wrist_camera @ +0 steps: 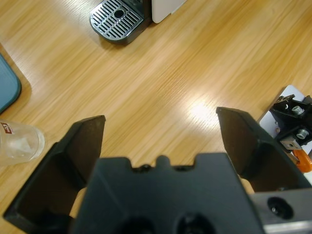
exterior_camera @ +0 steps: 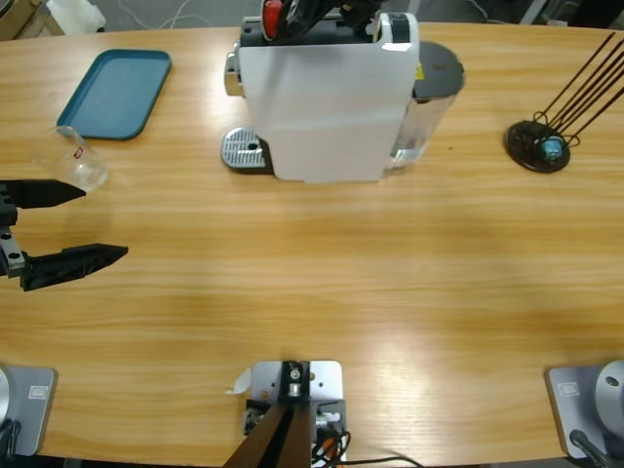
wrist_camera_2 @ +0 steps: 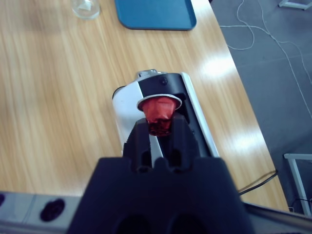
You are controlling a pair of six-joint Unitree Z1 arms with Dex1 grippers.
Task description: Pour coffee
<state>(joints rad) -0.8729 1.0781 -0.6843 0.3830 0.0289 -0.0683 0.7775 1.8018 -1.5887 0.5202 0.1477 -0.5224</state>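
Coffee doesn't show in the glass; its red label is unreadable. The glass stands beside my left gripper, jaws wide and empty. My right gripper pinches a red capsule above the coffee machine.

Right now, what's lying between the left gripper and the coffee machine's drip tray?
Nothing: in the left wrist view only bare wooden table runs from the left gripper to the drip tray. The glass sits off to the side.

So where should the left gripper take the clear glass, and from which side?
Across its side wall, near mid-height. The clear glass looks upright beside the teal tray, and the left gripper, jaws wide open, is just next to it, so a level sideways approach probably suits.
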